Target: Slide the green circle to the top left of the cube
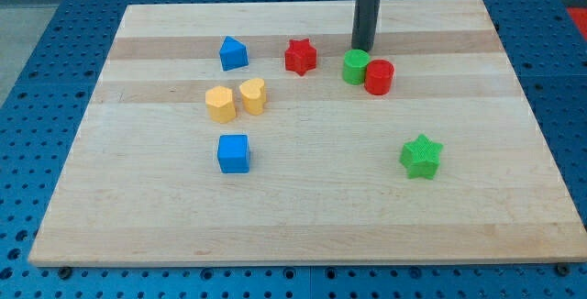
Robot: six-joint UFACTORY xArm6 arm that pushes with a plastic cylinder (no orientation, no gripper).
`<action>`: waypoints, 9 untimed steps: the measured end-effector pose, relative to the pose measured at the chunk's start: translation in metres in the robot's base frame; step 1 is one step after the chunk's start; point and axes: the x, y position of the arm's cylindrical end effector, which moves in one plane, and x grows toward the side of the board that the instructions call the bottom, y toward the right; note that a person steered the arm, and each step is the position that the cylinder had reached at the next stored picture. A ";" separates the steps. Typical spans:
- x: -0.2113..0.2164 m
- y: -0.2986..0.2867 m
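Nearest you, toward the view's bottom of the desk [303,235], sit the blue cube [234,153] at left and a green star [422,156] well apart at right. Beyond the cube you'll find two yellow blocks [219,103] [252,95] just beside each other. Farther up, the green circle [356,66] touches a red cylinder [379,77] on its right. A red star [300,56] and a blue triangular block [233,53] lie to the left. My tip [363,49] stands just behind the green circle; there's no hand, only the rod, holding nothing.
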 end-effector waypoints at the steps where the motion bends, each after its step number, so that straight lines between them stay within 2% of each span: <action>1: 0.046 -0.009; 3: 0.125 -0.060; 4: 0.149 -0.101; 5: 0.151 -0.131; 7: 0.132 -0.139; 9: 0.140 -0.195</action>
